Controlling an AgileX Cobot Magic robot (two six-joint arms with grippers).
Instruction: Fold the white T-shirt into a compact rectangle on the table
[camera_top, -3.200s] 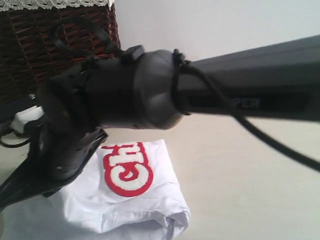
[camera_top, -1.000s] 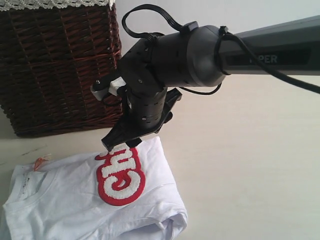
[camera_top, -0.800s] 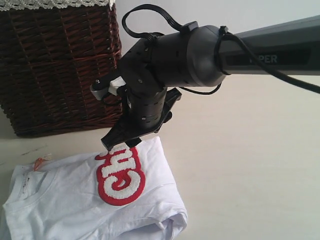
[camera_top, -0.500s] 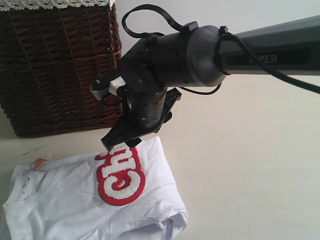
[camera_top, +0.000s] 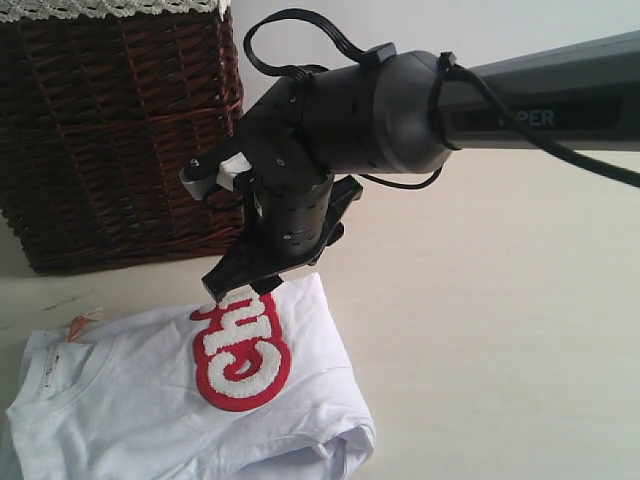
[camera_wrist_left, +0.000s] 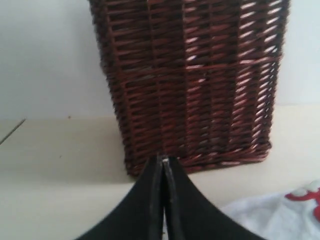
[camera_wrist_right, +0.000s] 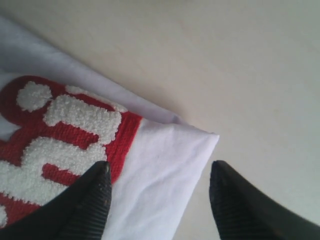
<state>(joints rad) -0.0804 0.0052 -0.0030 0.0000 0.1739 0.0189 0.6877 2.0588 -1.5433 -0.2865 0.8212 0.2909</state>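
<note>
Our left pincer (camera_wrist_left: 163, 165) is pinched shut on nothing, facing the wicker basket (camera_wrist_left: 190, 75). Over on our right pincer (camera_wrist_right: 157, 175) the jaws gape wide and empty, and the white T-shirt (camera_wrist_right: 165, 150) has its corner just below, between the tips, on the table (camera_wrist_right: 250, 75). Light, floppy cotton, we reckon, so pinch both layers at that corner.

The exterior view's bottom and left edges are cutting off the white T-shirt (camera_top: 130, 410), and its red lettering (camera_top: 240, 352) is showing only "Ch", the rest being hidden. The right arm (camera_top: 380, 110) is covering the wicker basket's (camera_top: 110, 130) right edge, while the frame is cropping the basket's top and left side.
</note>
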